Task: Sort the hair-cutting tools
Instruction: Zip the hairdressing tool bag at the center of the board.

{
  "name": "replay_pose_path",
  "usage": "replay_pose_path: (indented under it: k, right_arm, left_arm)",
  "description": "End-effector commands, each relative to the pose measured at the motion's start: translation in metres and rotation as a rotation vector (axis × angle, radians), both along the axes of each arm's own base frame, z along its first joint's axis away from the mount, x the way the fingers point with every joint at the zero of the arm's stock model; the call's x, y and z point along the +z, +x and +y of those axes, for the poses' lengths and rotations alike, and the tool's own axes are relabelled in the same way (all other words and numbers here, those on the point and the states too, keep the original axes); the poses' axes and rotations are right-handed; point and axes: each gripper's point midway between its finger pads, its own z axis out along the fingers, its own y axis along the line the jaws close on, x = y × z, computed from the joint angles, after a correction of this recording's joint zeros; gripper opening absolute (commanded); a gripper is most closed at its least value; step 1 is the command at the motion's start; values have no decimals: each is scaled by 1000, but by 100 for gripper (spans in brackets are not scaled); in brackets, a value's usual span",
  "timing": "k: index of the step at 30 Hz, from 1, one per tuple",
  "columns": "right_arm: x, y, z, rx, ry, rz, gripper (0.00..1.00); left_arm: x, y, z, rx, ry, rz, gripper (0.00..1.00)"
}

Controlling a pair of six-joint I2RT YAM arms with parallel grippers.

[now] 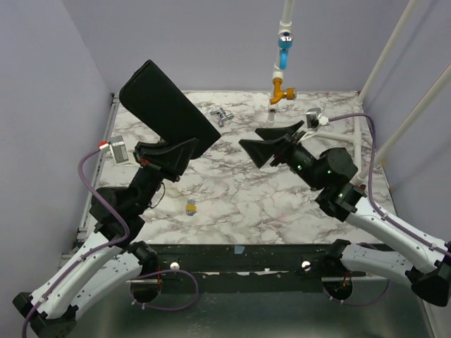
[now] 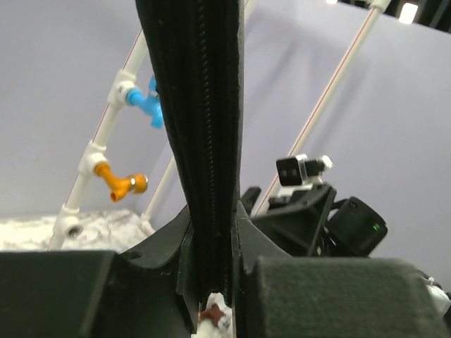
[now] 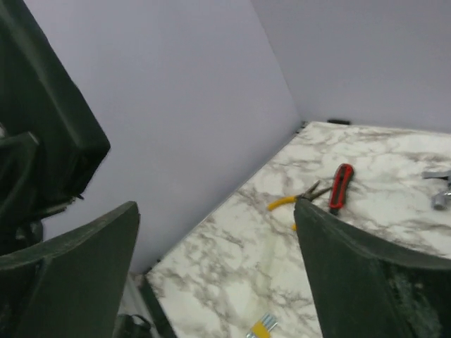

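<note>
Left fingers (image 1: 177,149) are clenched on the bottom edge of a black zip pouch (image 1: 165,102). The pouch sticks up in the air and leans to the far left, off the tabletop (image 1: 268,204). Right fingers (image 1: 262,143) are spread wide over the middle, holding nothing. A silver tap lies on the far tabletop, just right of the pouch. Yellow pliers (image 3: 285,203) and a red-handled tool (image 3: 341,186) lie close together at the far left.
</note>
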Motion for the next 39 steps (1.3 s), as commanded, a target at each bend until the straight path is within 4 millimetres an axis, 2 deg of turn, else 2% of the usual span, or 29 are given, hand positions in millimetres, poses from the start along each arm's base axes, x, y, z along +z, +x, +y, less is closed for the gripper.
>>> replay_pose_path:
  k: [1, 3, 7, 11, 14, 18, 20, 21, 23, 24, 26, 27, 28, 29, 30, 31, 32, 34, 36, 37, 38, 39]
  right_arm:
    - [23, -29, -8, 450, 226, 107, 100]
    - [23, -30, -11, 533, 270, 125, 100]
    - [21, -47, -3, 703, 276, 102, 100]
    - [7, -35, 11, 697, 194, 154, 100]
    - [-2, -33, 19, 696, 155, 171, 100]
    - [-24, -22, 31, 676, 87, 271, 98]
    - [-24, -32, 34, 753, 121, 271, 91]
    - [-24, -34, 36, 780, 134, 281, 83]
    - [-35, -29, 43, 789, 146, 347, 54]
    - [-40, -26, 44, 782, 151, 368, 37]
    - [-43, -26, 43, 778, 172, 373, 18]
    - [-40, -22, 38, 736, 190, 363, 7]
    - [-41, -11, 33, 657, 188, 375, 1]
    - [-36, 4, 23, 520, 159, 327, 1]
    - [-41, 23, 11, 350, 94, 346, 1]
    - [-38, 33, 2, 232, 9, 287, 1]
    - [-38, 33, 1, 189, -54, 249, 1]
    - [-40, 42, -7, 84, -117, 284, 1]
    - [-31, 53, -35, -77, -57, 252, 1]
    - [-25, 49, -34, -54, -47, 213, 1]
    - [-34, 43, -19, 34, -69, 252, 1]
    - [-57, 46, -5, 80, -128, 340, 1]
  left_arm:
    - [-16, -15, -12, -242, 72, 152, 0]
    - [-30, -17, -17, -326, 101, 195, 0]
    - [-56, -26, -30, -497, 193, 260, 0]
    - [-71, -36, -41, -666, 209, 285, 0]
    - [-81, -33, -46, -703, 213, 315, 0]
    - [-86, -33, -51, -761, 217, 317, 0]
    - [-95, -27, -55, -786, 223, 369, 0]
    - [-99, -24, -58, -800, 221, 390, 0]
    - [-106, -22, -61, -839, 206, 408, 0]
    - [-107, -24, -61, -862, 199, 404, 6]
    - [-112, -23, -61, -881, 180, 411, 56]
    - [-118, -20, -59, -860, 165, 430, 90]
    - [-125, -14, -56, -816, 154, 447, 98]
    - [-135, -7, -52, -744, 151, 460, 98]
    - [-143, 0, -48, -666, 158, 471, 98]
    - [-154, 8, -41, -553, 177, 480, 98]
    - [-158, 16, -31, -433, 184, 470, 98]
    - [-169, 26, -13, -260, 185, 434, 98]
    - [-174, 30, 0, -166, 148, 399, 99]
    - [-176, 31, 3, -149, 133, 390, 98]
    - [-178, 31, 5, -139, 126, 384, 98]
    - [-179, 31, 4, -136, 125, 379, 98]
